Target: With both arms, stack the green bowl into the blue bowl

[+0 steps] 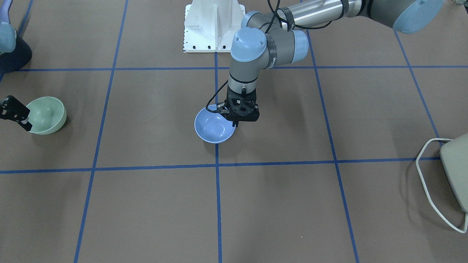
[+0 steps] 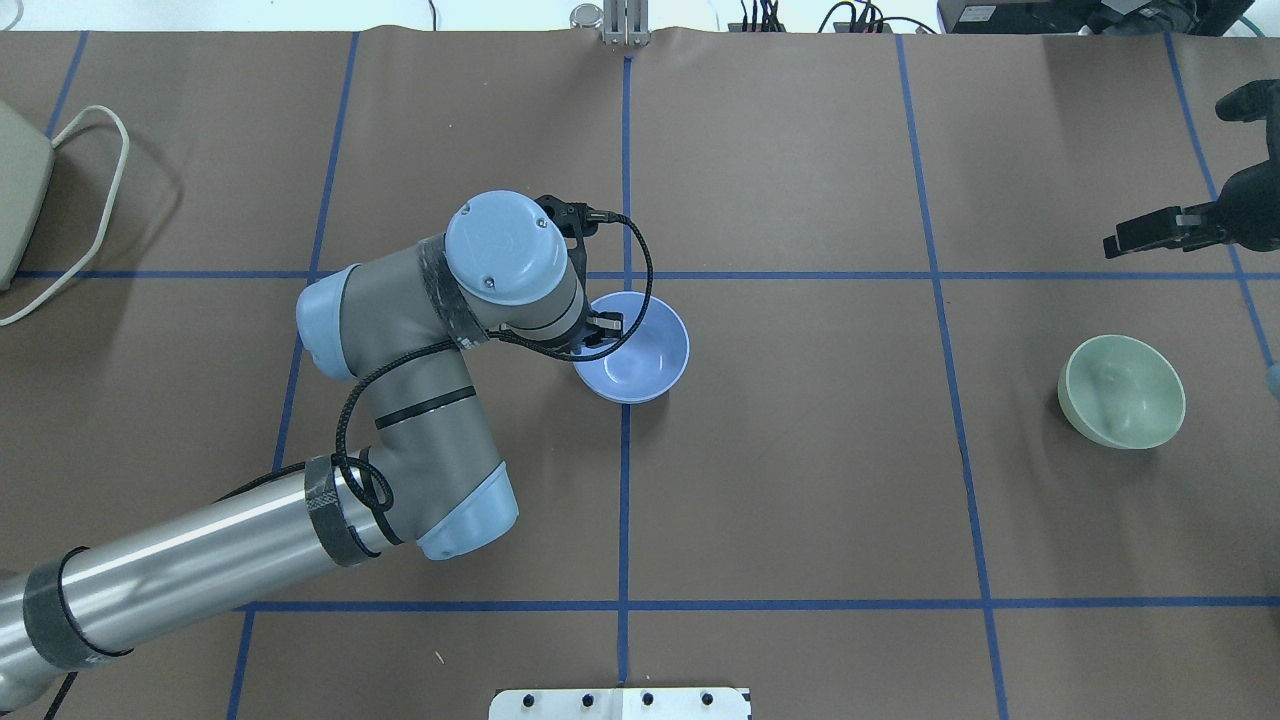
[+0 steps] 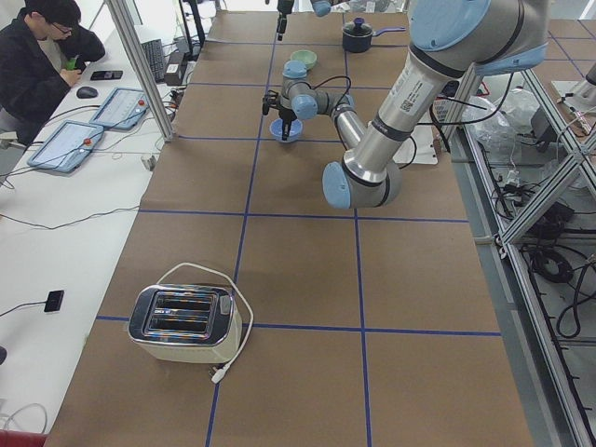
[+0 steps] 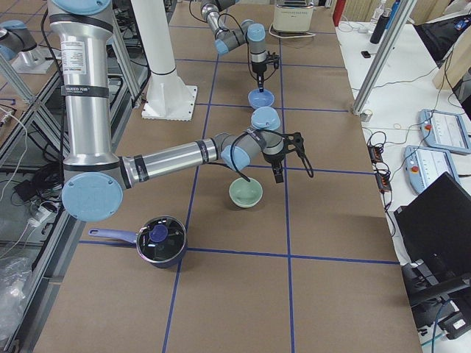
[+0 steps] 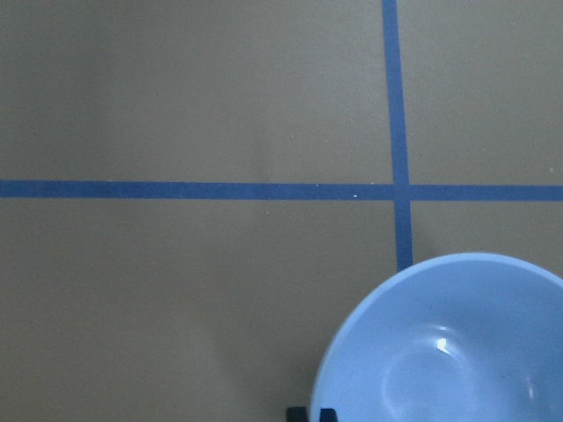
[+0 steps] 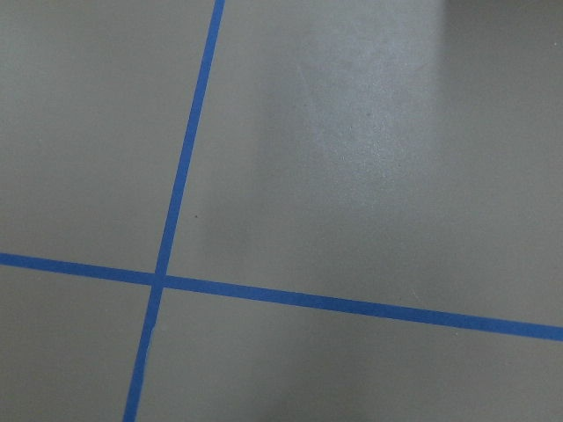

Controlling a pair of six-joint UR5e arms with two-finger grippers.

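The blue bowl (image 1: 213, 128) stands upright near the table's middle, on a blue tape line; it also shows in the overhead view (image 2: 640, 350) and the left wrist view (image 5: 449, 352). My left gripper (image 1: 237, 122) points straight down at the bowl's rim on my left side, and its fingertips look pinched on that rim. The green bowl (image 2: 1122, 390) sits far to my right, upright and empty, also in the front view (image 1: 46, 115). My right gripper (image 2: 1145, 232) hovers above and beyond it, open and empty. The right wrist view shows only bare table and tape.
A toaster (image 3: 182, 321) with a white cord stands at the table's far left end. A dark pot with a lid (image 4: 158, 241) sits near the right end. The white pedestal base (image 1: 214, 25) is between the arms. An operator (image 3: 47, 47) sits beside the table.
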